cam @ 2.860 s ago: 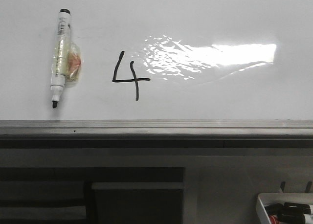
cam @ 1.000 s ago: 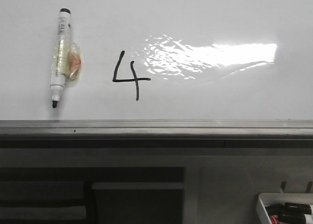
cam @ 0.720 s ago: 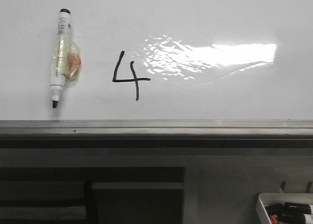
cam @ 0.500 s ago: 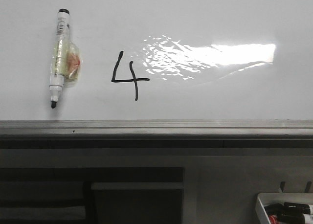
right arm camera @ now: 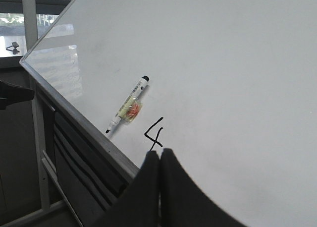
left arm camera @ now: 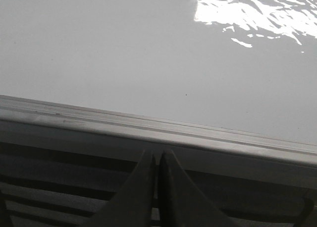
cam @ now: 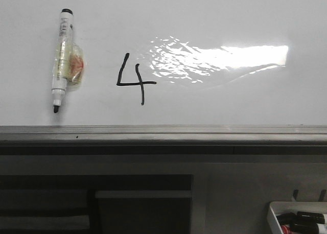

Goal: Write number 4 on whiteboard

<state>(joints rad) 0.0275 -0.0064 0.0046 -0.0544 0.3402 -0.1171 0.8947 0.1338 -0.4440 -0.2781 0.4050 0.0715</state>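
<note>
Nothing moved since earlier except a tiny leftward shift. Black 4 [cam: 134,78] stands on whiteboard [cam: 214,19], right of marker [cam: 62,60], label unreadable. Left tool [left arm camera: 157,160] and right tool [right arm camera: 159,156] are clenched, empty.

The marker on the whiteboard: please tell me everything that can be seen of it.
The marker lies on the whiteboard, left of the number 4, apart from it. It has a white, printed barrel, a black end pointing away from the grey rail, and an uncapped dark tip pointing toward the rail. A clear wrapping with an orange patch inside bulges at its middle, on the side facing the digit. The right wrist view shows it too. No pincer touches it.
</note>
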